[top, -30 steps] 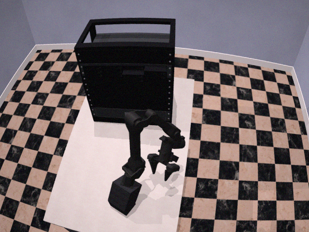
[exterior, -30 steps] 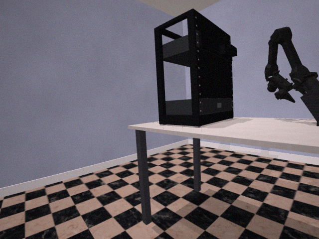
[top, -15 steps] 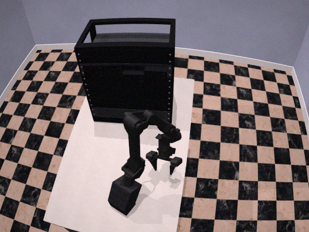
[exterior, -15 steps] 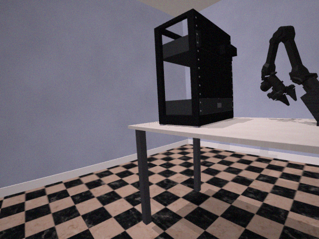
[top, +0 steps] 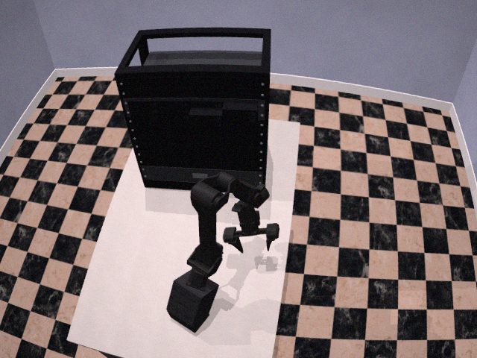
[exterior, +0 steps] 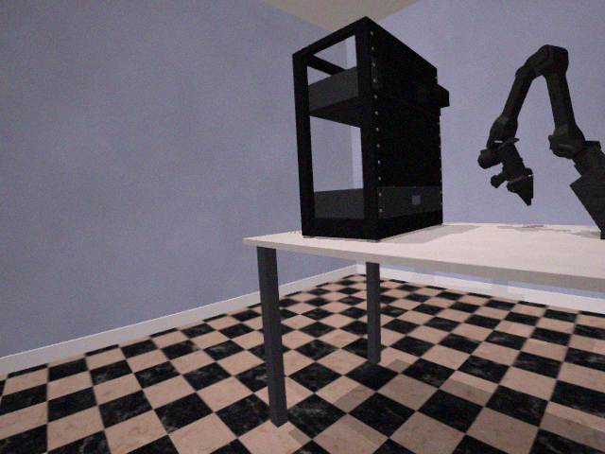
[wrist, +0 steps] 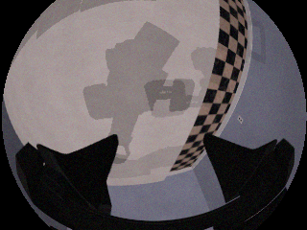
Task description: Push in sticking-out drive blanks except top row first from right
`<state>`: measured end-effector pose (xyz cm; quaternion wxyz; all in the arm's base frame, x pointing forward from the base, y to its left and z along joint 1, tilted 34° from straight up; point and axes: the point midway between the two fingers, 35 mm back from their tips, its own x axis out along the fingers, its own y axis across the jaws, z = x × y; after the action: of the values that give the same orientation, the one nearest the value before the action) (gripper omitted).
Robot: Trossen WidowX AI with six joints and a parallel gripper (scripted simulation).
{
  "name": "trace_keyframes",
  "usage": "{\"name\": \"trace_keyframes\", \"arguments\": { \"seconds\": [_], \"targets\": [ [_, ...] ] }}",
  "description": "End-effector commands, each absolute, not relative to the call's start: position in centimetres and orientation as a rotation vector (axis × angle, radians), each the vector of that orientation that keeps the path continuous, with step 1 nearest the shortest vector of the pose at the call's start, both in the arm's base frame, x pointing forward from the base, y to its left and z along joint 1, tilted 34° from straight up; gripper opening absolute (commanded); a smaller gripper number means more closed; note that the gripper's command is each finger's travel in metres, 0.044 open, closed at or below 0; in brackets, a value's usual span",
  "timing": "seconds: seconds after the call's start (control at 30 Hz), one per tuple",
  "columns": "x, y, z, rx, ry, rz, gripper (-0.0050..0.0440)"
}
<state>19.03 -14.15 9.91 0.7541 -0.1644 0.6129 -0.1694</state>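
The black rack (top: 194, 111) stands at the far end of the white table (top: 185, 246), its dark front facing the arm. It also shows from the side in the exterior view (exterior: 371, 131). One blank (top: 205, 111) in the top row sticks out of the front; it shows as a small ledge (exterior: 441, 95) near the top. The other blanks are too dark to tell apart. My gripper (top: 252, 240) is open and empty. It points down above the table, well in front of the rack and near the right edge. In the wrist view the fingers frame table top, shadow, checkered floor and blue wall.
The arm's base (top: 192, 300) sits on the table's near end. The table's right edge (top: 287, 231) is close to the gripper, with checkered floor (top: 384, 212) far below. The rack's frame is open at the sides and top.
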Motion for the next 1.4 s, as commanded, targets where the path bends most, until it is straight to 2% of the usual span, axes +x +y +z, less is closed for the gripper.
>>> {"name": "trace_keyframes", "arguments": {
  "seconds": [0.0, 0.33, 0.77, 0.9, 1.37],
  "targets": [
    [21.0, -13.5, 11.2, -0.509, 1.243, -0.314, 0.044],
    [24.8, -11.1, 13.6, -0.803, 1.066, -0.197, 0.044],
    [29.3, -4.6, 19.1, -1.255, 0.695, -0.066, 0.044],
    [29.7, -3.5, 20.0, -1.315, 0.632, -0.056, 0.044],
    [29.4, 4.6, 26.9, -1.642, 0.198, -0.059, 0.044]
  ]
}}
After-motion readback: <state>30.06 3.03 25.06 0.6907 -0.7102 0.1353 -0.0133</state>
